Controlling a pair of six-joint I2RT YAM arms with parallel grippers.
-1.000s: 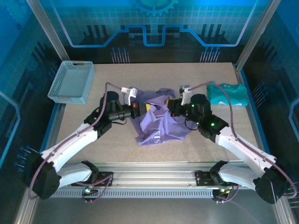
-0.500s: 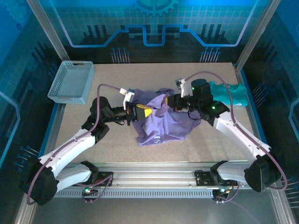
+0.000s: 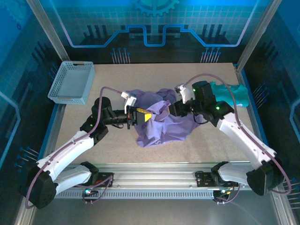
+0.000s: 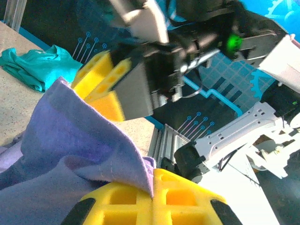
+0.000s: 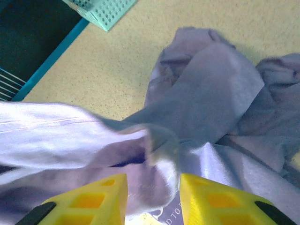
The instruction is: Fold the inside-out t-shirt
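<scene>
The lavender inside-out t-shirt [image 3: 164,125] lies crumpled on the desk [image 3: 140,75], to the right of the grey mesh basket [image 3: 72,83] and a little nearer the arm bases than it. The heap's long axis runs across the desk, from the basket's side away to the right, and one loose corner trails toward the near edge. A raised fold along the heap's top follows the same line, stretched between the two hands. On the end facing the basket, the left hand [image 3: 143,116] is closed tight on that fold; from its own camera the yellow fingers of the left hand [image 4: 152,187] meet with a thin hem of purple cloth pinched between them. On the end away from the basket, the right hand [image 3: 172,108] sits in the cloth. Seen from its wrist, the right hand [image 5: 153,187] has its fingers parted, with a soft bunch of shirt in the gap and a scrap of pale lettering just below. The teal garment [image 3: 229,93] lies farther right of the basket than the shirt, at about the basket's depth.
</scene>
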